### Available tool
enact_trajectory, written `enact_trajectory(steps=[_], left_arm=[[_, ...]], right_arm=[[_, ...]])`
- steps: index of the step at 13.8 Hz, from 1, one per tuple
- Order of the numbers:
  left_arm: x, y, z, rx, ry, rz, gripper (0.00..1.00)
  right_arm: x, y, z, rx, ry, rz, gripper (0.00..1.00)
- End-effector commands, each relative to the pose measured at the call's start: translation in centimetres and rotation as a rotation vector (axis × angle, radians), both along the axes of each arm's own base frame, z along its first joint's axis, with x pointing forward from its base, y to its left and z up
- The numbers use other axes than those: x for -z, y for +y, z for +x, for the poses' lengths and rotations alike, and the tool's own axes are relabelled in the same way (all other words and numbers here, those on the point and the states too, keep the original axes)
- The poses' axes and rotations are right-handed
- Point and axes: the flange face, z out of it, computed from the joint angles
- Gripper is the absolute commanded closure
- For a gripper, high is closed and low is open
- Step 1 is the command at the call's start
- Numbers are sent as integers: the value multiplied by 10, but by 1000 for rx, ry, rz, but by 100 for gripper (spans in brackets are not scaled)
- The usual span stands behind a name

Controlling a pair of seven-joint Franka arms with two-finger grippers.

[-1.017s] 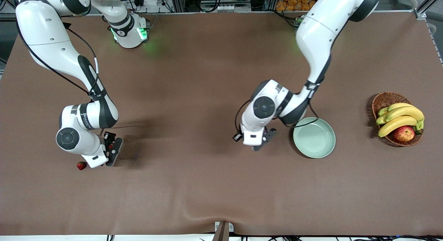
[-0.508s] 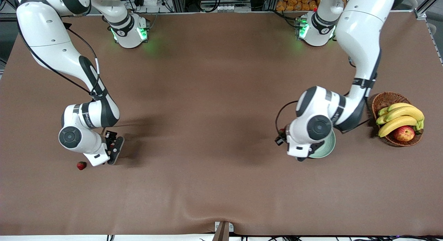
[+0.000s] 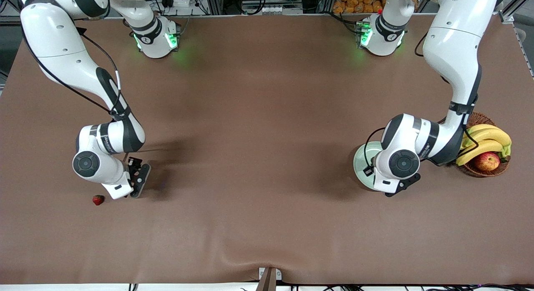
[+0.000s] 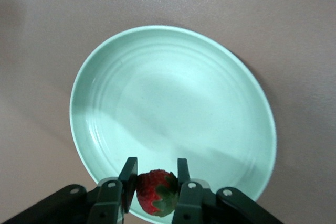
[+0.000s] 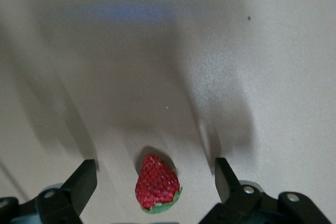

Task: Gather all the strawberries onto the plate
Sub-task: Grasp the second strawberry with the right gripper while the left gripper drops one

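The right gripper (image 3: 134, 183) hangs low over the brown tablecloth (image 3: 250, 136) at the right arm's end of the table, its jaws spread as wide as they go and holding nothing. In the right wrist view a strawberry (image 5: 156, 184) lies on the cloth between the two fingertips (image 5: 83, 179), clear of both, its pointed end turned away from the wrist and its green top toward it; the skin is dark red and pitted. In the front view another strawberry (image 3: 98, 199) sits on the cloth just beside the right arm's wrist, outside the jaws.

The left gripper (image 4: 155, 181) is over the plate (image 3: 361, 165), near the plate's rim, with its jaws clamped on a strawberry (image 4: 156, 192). The berry fills the narrow gap between the two pads (image 4: 129, 176), red with a patch of green leaf showing at one side. Under it the plate (image 4: 173, 108) is pale mint green, round and glossy, with faint rings in its floor and nothing lying in it. Beside the plate, toward the left arm's end of the table, a wicker basket (image 3: 463, 120) holds bananas (image 3: 484, 141) and an apple (image 3: 486, 161)
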Motion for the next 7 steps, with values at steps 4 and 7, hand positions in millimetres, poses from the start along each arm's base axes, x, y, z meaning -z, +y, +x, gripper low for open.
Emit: enact_trajectory(steps=[4,7], left_arm=[[3,19,4,38,9,-17,0],[-2,12,5,48,-1,-23,0]], right_arm=[[-8,-11,-6,-99,-52,15,100],[-18,-9,-4,-104,-64,13,100]])
